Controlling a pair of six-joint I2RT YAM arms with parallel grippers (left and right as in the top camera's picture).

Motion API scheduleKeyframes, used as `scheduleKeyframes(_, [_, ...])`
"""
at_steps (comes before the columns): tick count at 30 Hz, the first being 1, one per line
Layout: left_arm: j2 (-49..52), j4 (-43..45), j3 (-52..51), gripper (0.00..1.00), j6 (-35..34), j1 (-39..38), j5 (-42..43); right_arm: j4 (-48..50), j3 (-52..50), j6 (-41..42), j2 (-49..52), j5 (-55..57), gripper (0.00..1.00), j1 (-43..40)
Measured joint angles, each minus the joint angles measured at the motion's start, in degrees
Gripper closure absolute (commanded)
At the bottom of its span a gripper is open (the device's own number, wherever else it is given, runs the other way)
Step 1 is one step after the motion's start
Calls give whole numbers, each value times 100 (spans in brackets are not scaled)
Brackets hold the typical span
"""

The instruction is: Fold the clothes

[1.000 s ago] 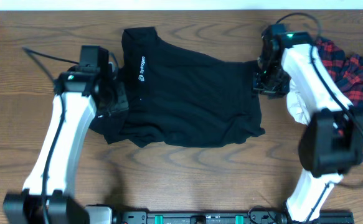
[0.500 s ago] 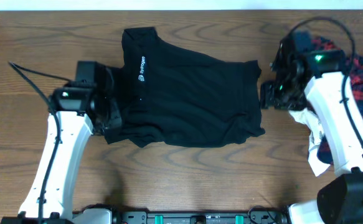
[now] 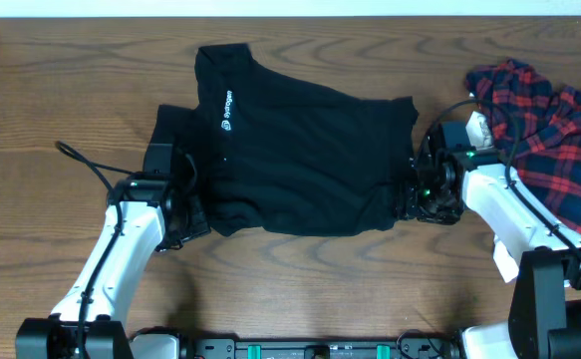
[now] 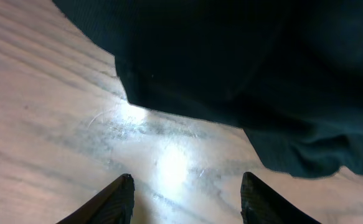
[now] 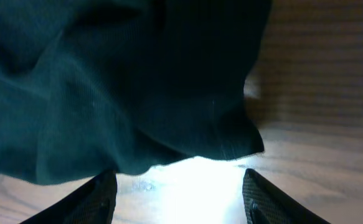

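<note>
The black collared shirt (image 3: 300, 150) lies spread on the wooden table, its white logo (image 3: 226, 112) near the upper left. My left gripper (image 3: 194, 211) sits at the shirt's lower left corner, open; in the left wrist view the gripper (image 4: 187, 190) has only bare wood between its fingers, with the shirt's edge (image 4: 231, 74) just ahead. At the shirt's lower right corner my right gripper (image 3: 411, 199) stands open. The right wrist view shows the gripper (image 5: 181, 186) over wood with the hem corner (image 5: 231, 140) close in front of it.
A red-and-navy plaid garment (image 3: 554, 130) is heaped at the right edge, behind the right arm, with a bit of white cloth (image 3: 480, 126) beside it. Bare wood table (image 3: 300, 279) runs along the front.
Both arms have swung toward the front. The left gripper went from the shirt's left side to its lower left corner; the right gripper went from the upper right corner to the lower right. Both jaws widened.
</note>
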Motion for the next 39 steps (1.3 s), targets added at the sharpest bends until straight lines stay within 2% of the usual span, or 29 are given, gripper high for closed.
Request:
scheduleKeyframes(8, [0, 929, -459, 44, -74, 0, 7, 221, -162, 0, -22, -44, 36, 0])
scheduleKeyframes(14, [66, 1152, -479, 44, 85, 0, 4, 225, -162, 0, -24, -48, 37, 0])
scheduleKeyframes(24, [813, 1554, -472, 43, 568, 0, 11, 216, -162, 0, -24, -50, 36, 0])
scheduleKeyframes(33, [896, 1803, -437, 44, 748, 0, 0, 195, -164, 0, -24, -50, 36, 0])
scheduleKeyframes(34, [896, 1803, -437, 47, 763, 0, 0, 184, -162, 0, -24, -50, 36, 0])
scheduleKeyframes(35, [896, 1805, -437, 56, 763, 0, 4, 177, -162, 0, -24, -50, 36, 0])
scheduleKeyframes(36, [896, 1814, -437, 73, 756, 0, 4, 177, -164, 0, -24, -50, 36, 0])
scheduleKeyframes(37, [898, 1836, -437, 85, 767, -2, 17, 177, -164, 0, -24, -50, 36, 0])
scheduleKeyframes(39, [909, 1851, -431, 93, 789, -2, 48, 177, -164, 0, -24, -52, 36, 0])
